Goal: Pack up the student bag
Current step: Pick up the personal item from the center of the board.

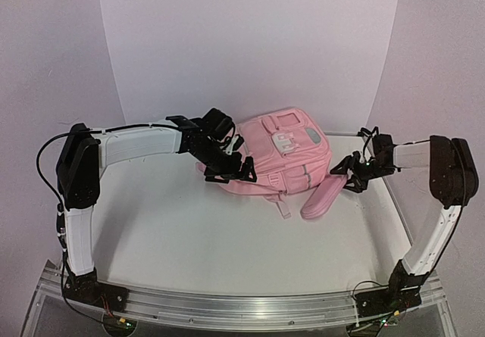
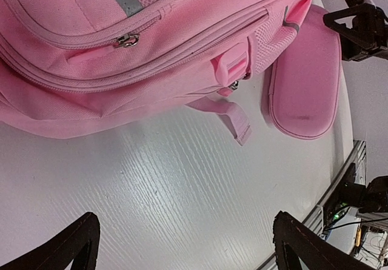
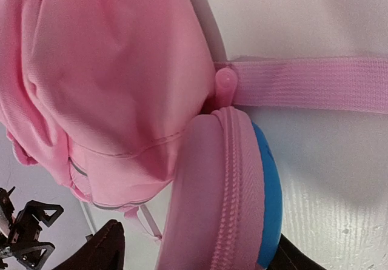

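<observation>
On the table [image 1: 189, 231], student bag [image 1: 280, 159] beside pencil case [image 1: 322, 199] (contents hidden)

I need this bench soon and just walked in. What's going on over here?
Two robot arms are packing a pink student bag, which lies on the white table. The left gripper hovers wide open at the bag's edge, holding nothing. The right gripper straddles one end of a pink pencil case lying right beside the bag; whether it is clamped on it is unclear. The case is not yet inside the bag.
</observation>
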Robot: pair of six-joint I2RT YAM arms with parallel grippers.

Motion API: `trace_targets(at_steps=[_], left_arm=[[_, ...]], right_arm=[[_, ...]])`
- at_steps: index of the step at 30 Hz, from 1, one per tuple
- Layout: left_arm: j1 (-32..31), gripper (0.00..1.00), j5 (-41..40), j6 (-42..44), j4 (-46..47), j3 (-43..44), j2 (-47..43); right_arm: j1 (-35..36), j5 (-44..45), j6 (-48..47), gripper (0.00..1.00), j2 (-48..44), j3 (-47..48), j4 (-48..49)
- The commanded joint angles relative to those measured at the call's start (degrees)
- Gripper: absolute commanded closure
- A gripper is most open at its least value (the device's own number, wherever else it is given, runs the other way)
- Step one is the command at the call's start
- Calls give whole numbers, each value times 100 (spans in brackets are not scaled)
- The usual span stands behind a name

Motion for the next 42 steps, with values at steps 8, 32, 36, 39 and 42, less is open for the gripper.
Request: trace_targets(at_steps=[8, 32, 36, 39, 42], left_arm=[[-340, 0, -317, 944, 898, 498, 354], [-931, 4, 1137, 1083, 1777, 2267, 2482], [-1020, 4, 1185, 1153, 1757, 2547, 2655], [-1070, 3, 1034, 1136, 1894, 2435, 2633], [-1076, 8, 612, 969, 1803, 2522, 2775]], right_arm=[[778, -280, 437, 28, -45, 458, 551], [822, -42, 585, 25, 301, 442, 907], [853, 29, 688, 25, 308, 384, 1027], [869, 36, 788, 25, 321, 325, 1131], [886, 18, 838, 24, 300, 289, 1204]])
